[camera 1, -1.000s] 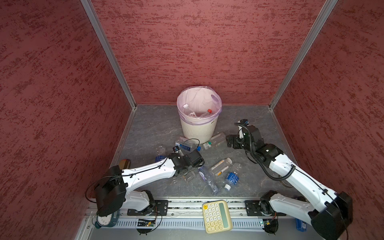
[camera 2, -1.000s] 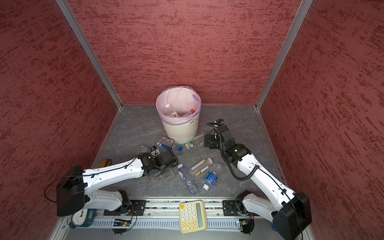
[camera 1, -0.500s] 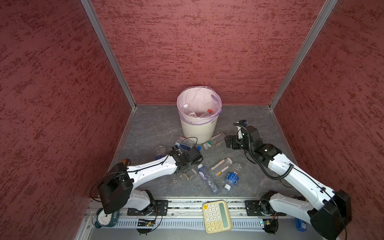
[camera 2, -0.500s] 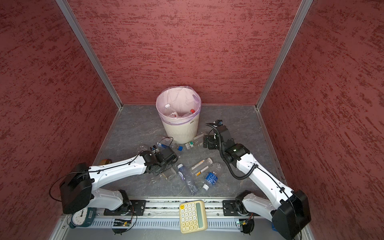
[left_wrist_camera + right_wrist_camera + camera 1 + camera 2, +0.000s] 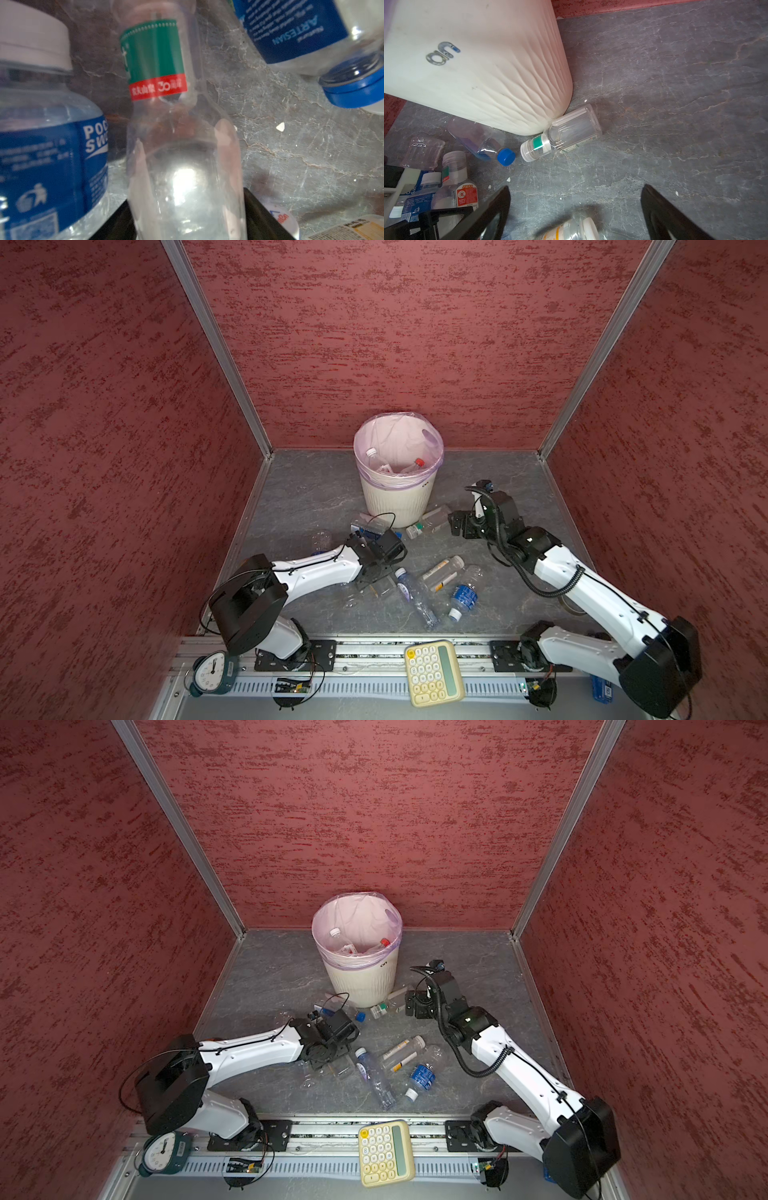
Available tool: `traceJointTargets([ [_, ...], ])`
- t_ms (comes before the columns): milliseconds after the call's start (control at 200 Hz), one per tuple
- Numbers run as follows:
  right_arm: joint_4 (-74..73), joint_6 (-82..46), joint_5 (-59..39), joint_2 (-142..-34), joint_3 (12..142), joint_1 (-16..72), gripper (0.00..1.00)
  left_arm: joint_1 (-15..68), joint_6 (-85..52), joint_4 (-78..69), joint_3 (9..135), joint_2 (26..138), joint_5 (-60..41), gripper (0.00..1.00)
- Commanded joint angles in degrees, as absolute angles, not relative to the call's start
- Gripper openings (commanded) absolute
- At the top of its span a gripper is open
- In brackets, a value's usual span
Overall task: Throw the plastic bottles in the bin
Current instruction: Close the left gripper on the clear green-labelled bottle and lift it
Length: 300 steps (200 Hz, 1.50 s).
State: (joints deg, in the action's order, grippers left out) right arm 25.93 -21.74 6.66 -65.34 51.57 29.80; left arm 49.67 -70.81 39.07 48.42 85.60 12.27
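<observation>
Lying on the gray counter [image 5: 316, 497], most of the plastic bottles [image 5: 415, 597] are in front of the bin [image 5: 395, 506]. The bin stands upright near the back wall. Two bottles sit inside it, one with a white cap [image 5: 371, 452] and one with a red cap [image 5: 419, 462].

The left claw [image 5: 187, 212] is low among the bottles and is closing around a clear bottle [image 5: 182, 166] with a green and red band on its neck. A black finger is on each side of it. Just beside it lie a blue-label bottle [image 5: 47, 158] with a white cap and a blue-cap bottle [image 5: 301, 31].

The right claw [image 5: 576, 190] is spread wide and holds nothing. It hangs over bare counter near the bin. In front of it a green-band bottle [image 5: 566, 133] lies on its side, touching the foot of the bin.

At the front edge a yellow calculator [image 5: 434, 672] and a small clock [image 5: 212, 672] lie on the rail.
</observation>
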Motion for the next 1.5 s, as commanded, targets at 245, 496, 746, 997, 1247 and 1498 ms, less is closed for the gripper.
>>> traceJointTargets([
  [245,25.38,-22.79,5.76,-66.44,53.19,29.53,0.94,48.78,-67.27,36.15,47.05,86.53,11.08,0.58],
  [496,25.92,-22.94,6.51,-66.1,53.09,29.53,0.94,49.16,-63.6,33.82,45.53,82.02,12.37,0.5],
  [746,26.19,-23.29,6.65,-65.72,53.03,29.53,0.93,49.83,-59.95,31.95,43.31,74.43,14.74,0.49],
  [997,26.72,-23.69,7.11,-64.87,52.96,29.55,0.93,50.24,-59.06,30.34,39.54,66.39,16.27,0.5],
  [1247,26.74,-24.46,7.75,-64.1,51.97,29.53,0.93,51.84,-54.89,26.8,35.15,56.0,18.9,0.49],
  [1498,25.05,-26.62,7.85,-62.88,50.23,29.53,0.92,52.14,-49.11,25.66,33.33,46.99,21.35,0.5],
])
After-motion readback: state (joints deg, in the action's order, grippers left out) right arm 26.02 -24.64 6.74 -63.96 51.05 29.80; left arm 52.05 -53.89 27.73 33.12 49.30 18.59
